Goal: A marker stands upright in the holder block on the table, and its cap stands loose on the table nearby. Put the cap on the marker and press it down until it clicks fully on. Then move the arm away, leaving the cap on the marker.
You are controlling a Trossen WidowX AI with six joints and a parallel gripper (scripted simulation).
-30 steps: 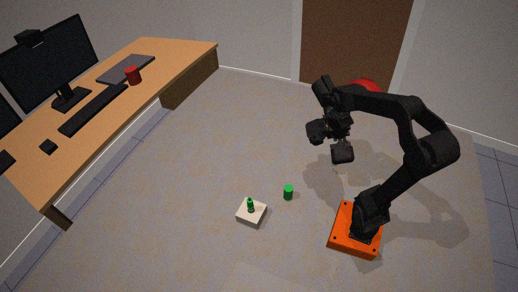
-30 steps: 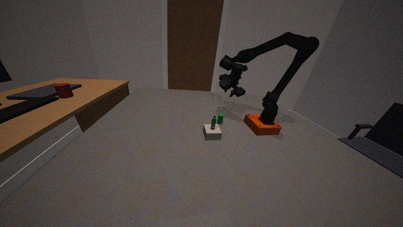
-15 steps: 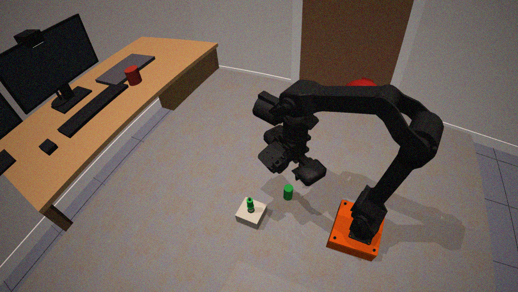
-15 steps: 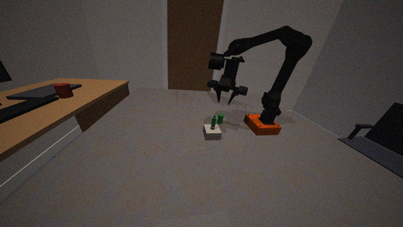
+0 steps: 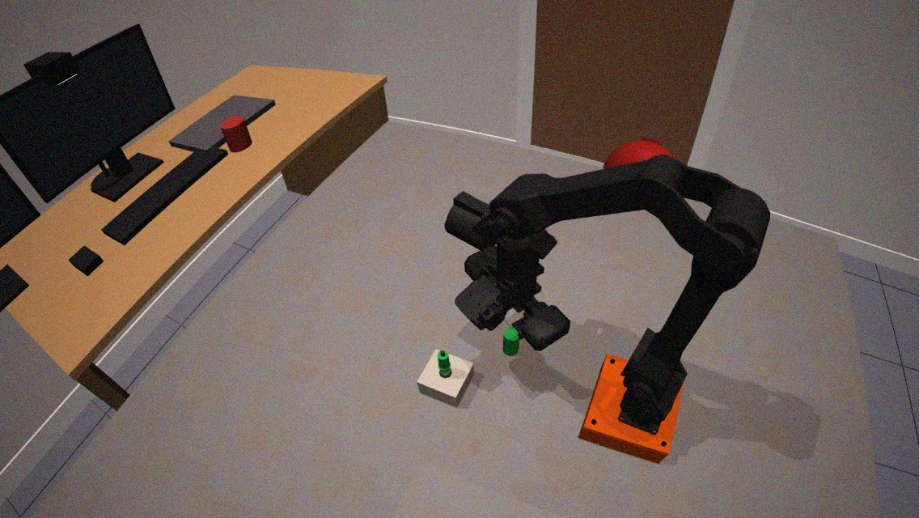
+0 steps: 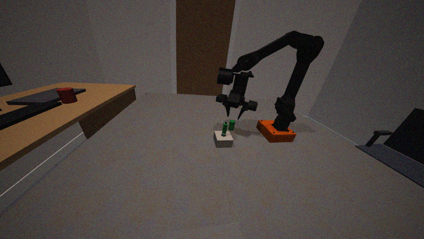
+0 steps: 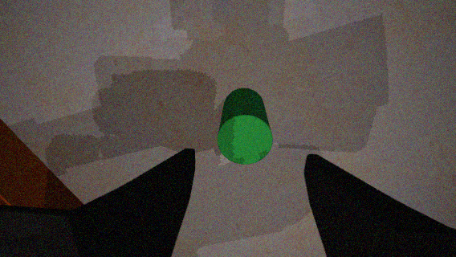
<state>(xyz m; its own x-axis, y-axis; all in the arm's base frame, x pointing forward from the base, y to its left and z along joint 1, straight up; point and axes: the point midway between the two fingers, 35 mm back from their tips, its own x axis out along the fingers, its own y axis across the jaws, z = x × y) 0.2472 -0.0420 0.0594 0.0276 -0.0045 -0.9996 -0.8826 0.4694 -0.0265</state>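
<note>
A grey-walled room with a brown door panel (image 5: pixel 630 70) encloses a grey table surface (image 5: pixel 321 386); a wooden desk (image 5: pixel 212 193) at one side carries a black monitor (image 5: pixel 77 109), a keyboard (image 5: pixel 160 193) and a red cylinder (image 5: pixel 235 133). The arm rises from an orange base plate (image 5: pixel 627 421), arches over, and points its gripper (image 6: pixel 233 114) straight down. In the exterior view the gripper hangs above the green cap (image 6: pixel 231 124), its pointed fingertips (image 6: pixel 228 112) clear of the cap's top and not touching it. The jaws stand partly apart with nothing between them. The cap stands upright and loose on the table, between the holder block and the base plate. The wrist view looks down past the two dark fingers at the cap (image 7: pixel 245 128), which lies centred in the gap ahead of the tips, with the arm's shadow spread over the surface around it. The pale holder block (image 5: pixel 445 377) sits just beside the cap, and the green marker (image 5: pixel 442 363) stands upright in its top, uncapped. In the exterior view marker (image 6: pixel 224 129) and cap appear side by side, though the top view shows a gap of table between them. A red ball (image 5: pixel 637 154) shows behind the arm's upper link, near the door.
</note>
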